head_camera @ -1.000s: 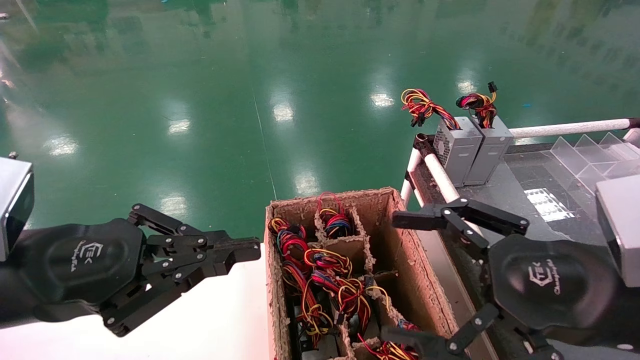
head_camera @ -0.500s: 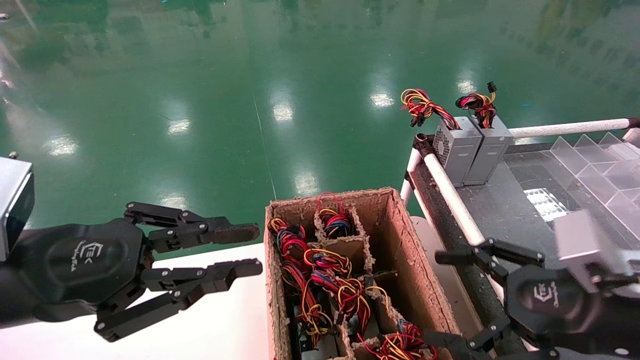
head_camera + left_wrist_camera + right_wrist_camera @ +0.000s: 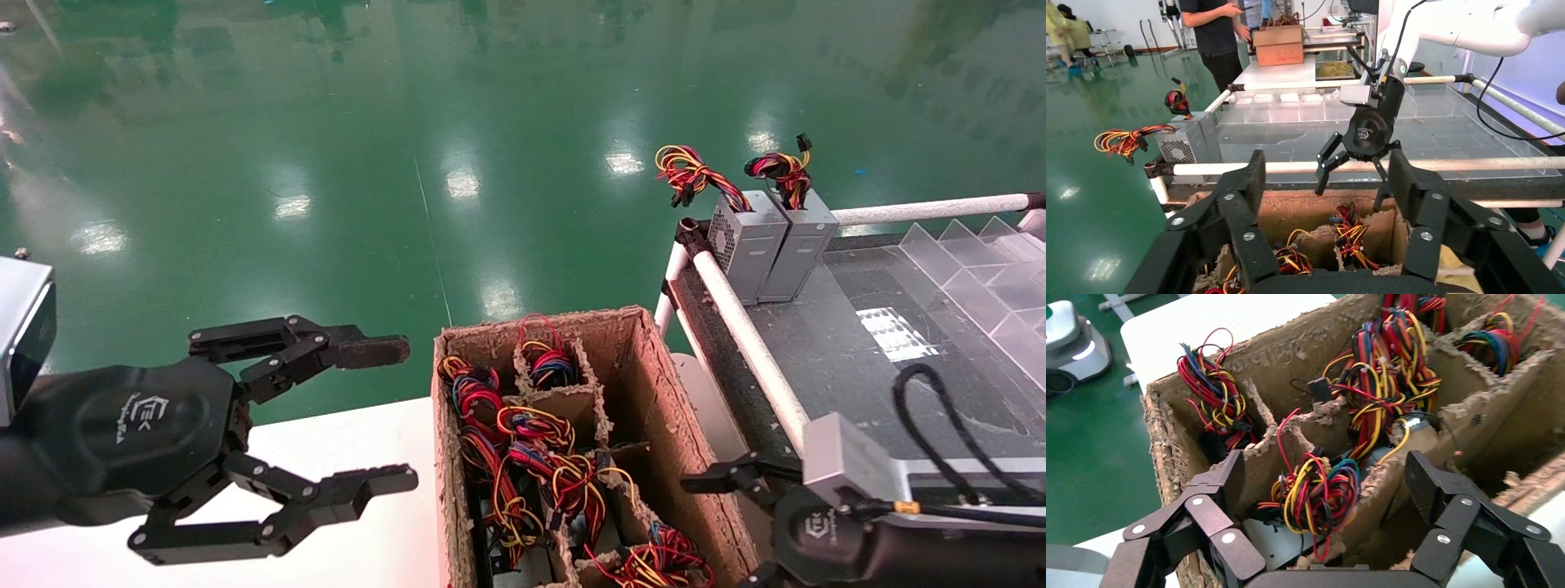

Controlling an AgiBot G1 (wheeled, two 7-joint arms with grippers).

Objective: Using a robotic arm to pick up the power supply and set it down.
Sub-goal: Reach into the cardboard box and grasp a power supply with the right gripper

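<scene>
Power supply [image 3: 1315,496] stands on end in its carton slot just below the spread-open right gripper [image 3: 1324,478]; left gripper [image 3: 384,416], also spread, hangs farther off.

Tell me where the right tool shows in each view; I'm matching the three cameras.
Head view: right tool, open, low right, at the right wall of the cardboard box.
Left wrist view: right tool beyond the box, before the white rail.
Right wrist view: its fingers spread over wires in the box.
Shared landmark: the cardboard box.
</scene>
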